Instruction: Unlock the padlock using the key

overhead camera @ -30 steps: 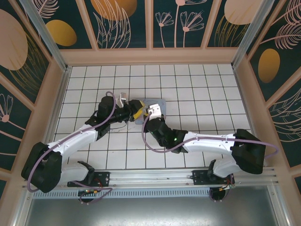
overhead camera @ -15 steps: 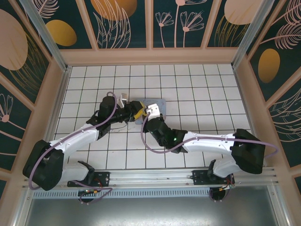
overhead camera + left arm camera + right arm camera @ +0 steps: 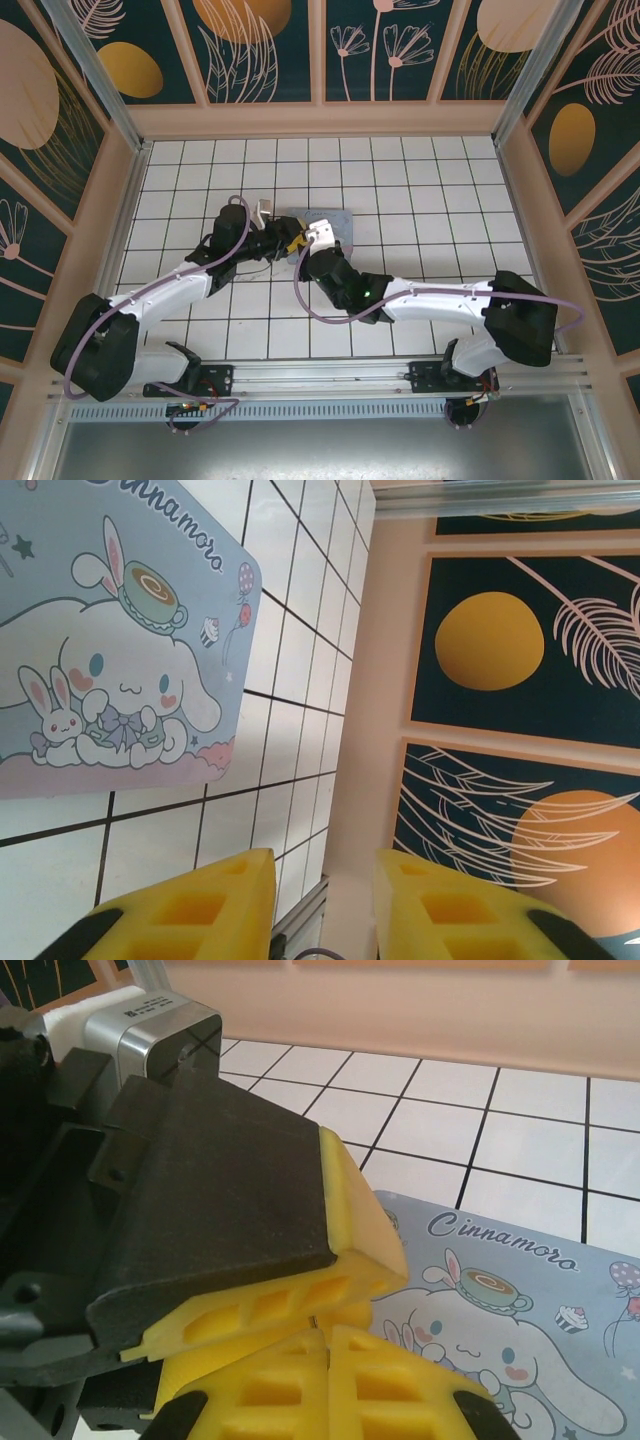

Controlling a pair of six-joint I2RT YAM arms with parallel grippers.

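Key [image 3: 315, 1321]: perhaps the thin dark sliver at the seam of your right fingers [image 3: 390, 1390], which are pressed together; it is too small to tell. White-tiled surface [image 3: 420, 190], floral walls [image 3: 260, 50]. Your left arm [image 3: 170, 285] and right arm [image 3: 440, 300] meet over the cartoon tin [image 3: 335, 220]. The left fingers [image 3: 200, 905] are narrowly parted and empty.

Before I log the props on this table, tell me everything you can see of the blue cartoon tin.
The blue cartoon tin is a flat pastel-blue rectangle with rounded corners and a smooth printed top: a white long-eared puppy, small bunnies, a teacup, a cupcake and cursive lettering. It lies flat on the white tiled floor mid-table. The left gripper and right gripper meet over one end of it; whether either touches it I cannot tell.
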